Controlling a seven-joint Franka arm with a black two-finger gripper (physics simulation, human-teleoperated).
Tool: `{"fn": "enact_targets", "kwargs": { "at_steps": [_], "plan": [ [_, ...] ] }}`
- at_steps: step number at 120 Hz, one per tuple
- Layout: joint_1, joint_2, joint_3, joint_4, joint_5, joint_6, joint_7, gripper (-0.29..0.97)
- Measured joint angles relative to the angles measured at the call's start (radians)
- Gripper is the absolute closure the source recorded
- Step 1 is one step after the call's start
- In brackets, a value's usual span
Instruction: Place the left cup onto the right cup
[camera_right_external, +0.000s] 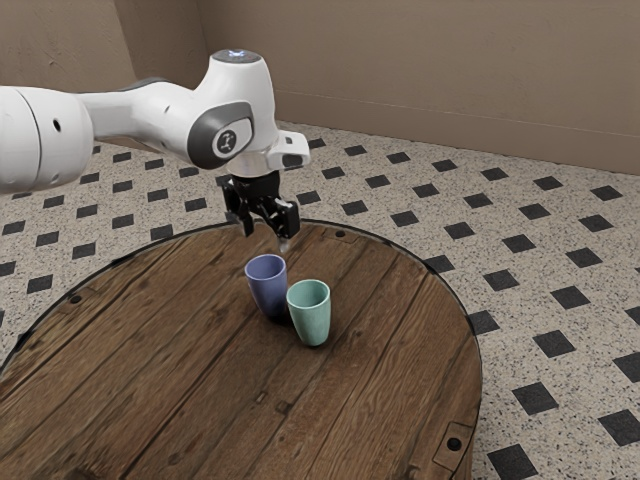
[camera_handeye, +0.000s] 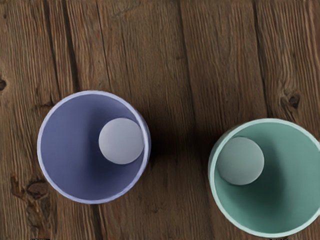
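Green cup (camera_right_external: 309, 311) stands just beside purple cup (camera_right_external: 267, 284) on round table (camera_right_external: 150, 380), pincer (camera_right_external: 265, 236) apart above.

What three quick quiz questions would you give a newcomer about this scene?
1. True or false: the purple cup and the green cup stand apart, with bare table between them.
2. The jaws are: A) clamped on a cup; B) open above the cups, holding nothing; C) resting on the floor.
3. Fill the blank: in the exterior view, the ___ cup stands further to the right.

Key: 1 true; 2 B; 3 green.
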Motion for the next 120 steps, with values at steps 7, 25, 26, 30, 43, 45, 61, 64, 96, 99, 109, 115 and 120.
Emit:
{"fn": "enact_targets", "kwargs": {
  "at_steps": [7, 25, 26, 30, 43, 45, 61, 64, 96, 99, 109, 115, 120],
  "plan": [
    [0.001, 0.006, 0.001, -0.001, 0.000, 0.005, -0.001, 0.16],
    [0.003, 0.025, 0.006, 0.000, 0.003, 0.021, -0.004, 0.19],
    [0.003, 0.026, 0.006, 0.000, 0.003, 0.022, -0.004, 0.19],
    [0.003, 0.029, 0.008, 0.001, 0.003, 0.024, -0.005, 0.19],
    [0.005, 0.035, 0.014, 0.001, 0.004, 0.034, -0.003, 0.20],
    [0.005, 0.037, 0.015, 0.001, 0.003, 0.037, -0.003, 0.20],
    [0.009, 0.056, 0.029, 0.001, 0.001, 0.055, 0.004, 0.20],
    [0.009, 0.060, 0.031, 0.001, 0.000, 0.058, 0.006, 0.20],
    [0.012, 0.094, 0.048, 0.001, -0.003, 0.094, 0.023, 0.20],
    [0.012, 0.096, 0.048, 0.001, -0.003, 0.097, 0.025, 0.20],
    [0.012, 0.100, 0.049, 0.001, -0.003, 0.104, 0.029, 0.20],
    [0.012, 0.102, 0.049, 0.001, -0.003, 0.108, 0.031, 0.20],
    [0.012, 0.104, 0.049, 0.002, -0.003, 0.110, 0.033, 0.20]
  ]
}}
